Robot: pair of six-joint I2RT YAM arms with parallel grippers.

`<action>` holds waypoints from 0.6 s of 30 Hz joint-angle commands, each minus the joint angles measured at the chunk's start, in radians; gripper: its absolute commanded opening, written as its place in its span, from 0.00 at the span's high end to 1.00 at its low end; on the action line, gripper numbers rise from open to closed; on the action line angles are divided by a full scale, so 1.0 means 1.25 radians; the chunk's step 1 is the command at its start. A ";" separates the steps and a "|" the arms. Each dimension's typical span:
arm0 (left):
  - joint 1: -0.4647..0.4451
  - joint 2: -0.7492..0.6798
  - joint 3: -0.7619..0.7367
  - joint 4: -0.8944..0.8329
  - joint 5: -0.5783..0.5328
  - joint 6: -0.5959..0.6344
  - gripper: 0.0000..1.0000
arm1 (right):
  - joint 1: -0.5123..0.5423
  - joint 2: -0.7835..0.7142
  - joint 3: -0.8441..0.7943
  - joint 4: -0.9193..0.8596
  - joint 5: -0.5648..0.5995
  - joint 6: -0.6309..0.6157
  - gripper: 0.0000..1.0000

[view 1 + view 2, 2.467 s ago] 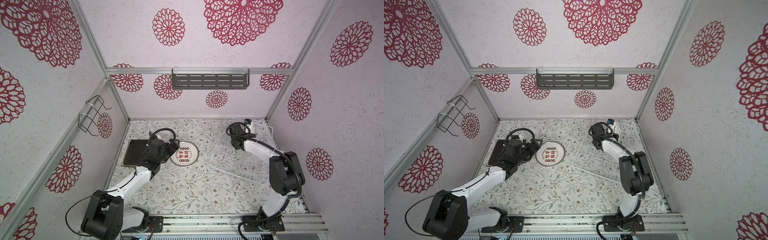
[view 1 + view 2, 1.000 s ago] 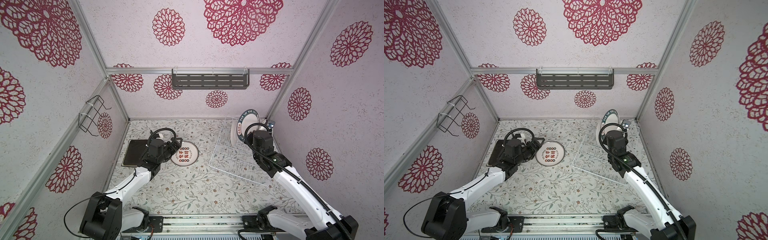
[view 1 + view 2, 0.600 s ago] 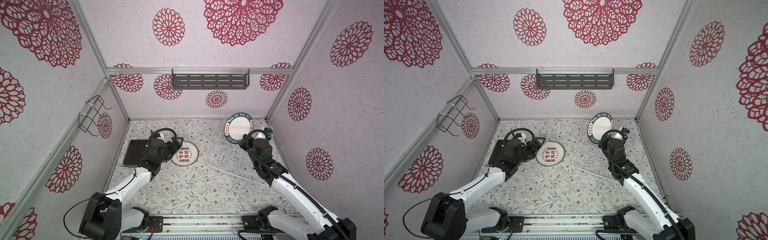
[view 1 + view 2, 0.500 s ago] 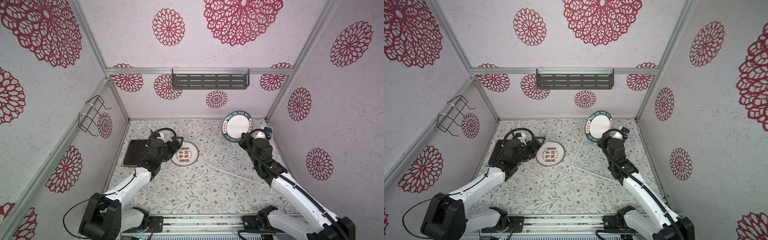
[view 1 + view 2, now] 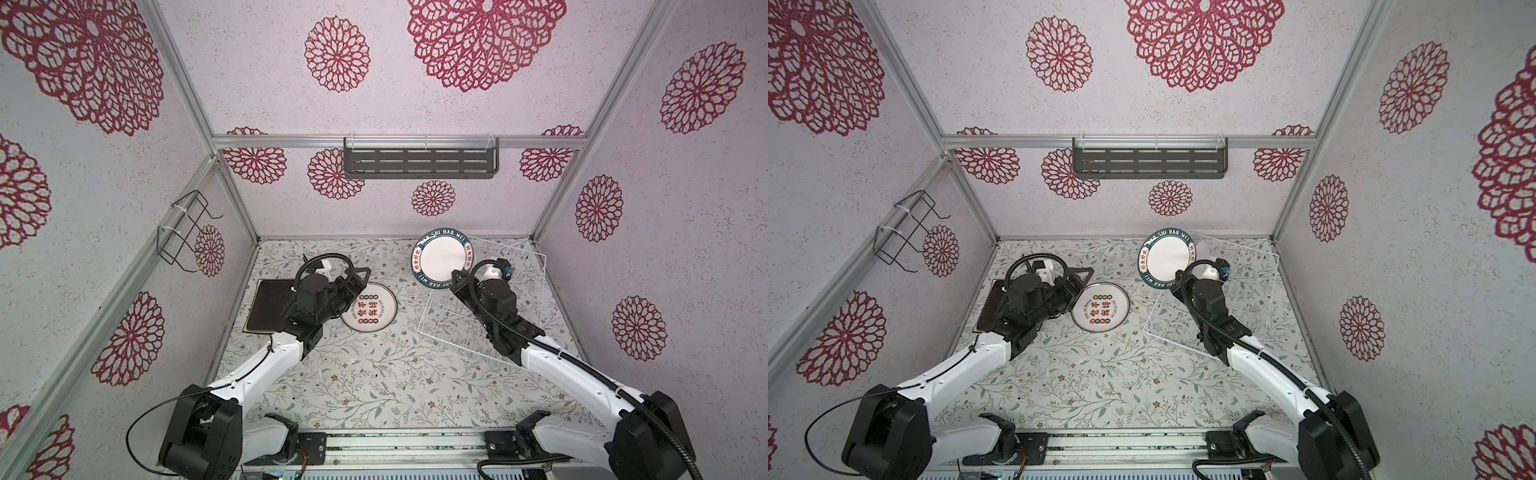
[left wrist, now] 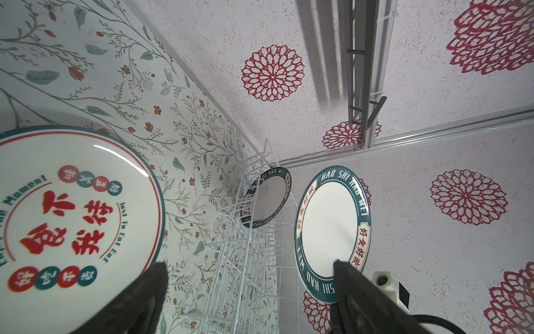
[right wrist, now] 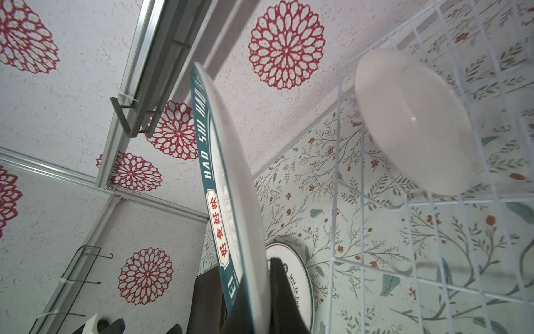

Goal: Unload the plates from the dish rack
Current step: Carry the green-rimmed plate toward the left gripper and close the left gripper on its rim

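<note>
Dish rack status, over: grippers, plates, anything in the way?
Right gripper shut on teal-rimmed plate, raised upright by the dish rack. Left gripper open beside red-character plate on table. Second teal-rimmed plate in rack. No obstruction seen.

Left pincer (image 6: pixel 248 264) raised, spread wide, right pincer (image 7: pixel 245 267) raised, clamped.

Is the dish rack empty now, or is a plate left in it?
Not empty. One teal-rimmed plate stands on edge inside the dish rack; the held plate is out, in the right fingers.
</note>
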 commanded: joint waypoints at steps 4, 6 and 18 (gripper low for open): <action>-0.017 0.026 0.021 0.049 0.009 -0.010 0.07 | 0.042 0.021 0.010 0.155 0.034 0.063 1.00; -0.022 0.033 0.024 0.057 0.011 -0.012 0.07 | 0.054 0.033 0.011 0.174 0.035 0.071 1.00; -0.060 0.075 0.048 0.102 0.025 -0.021 0.13 | 0.102 0.087 0.023 0.222 0.027 0.107 1.00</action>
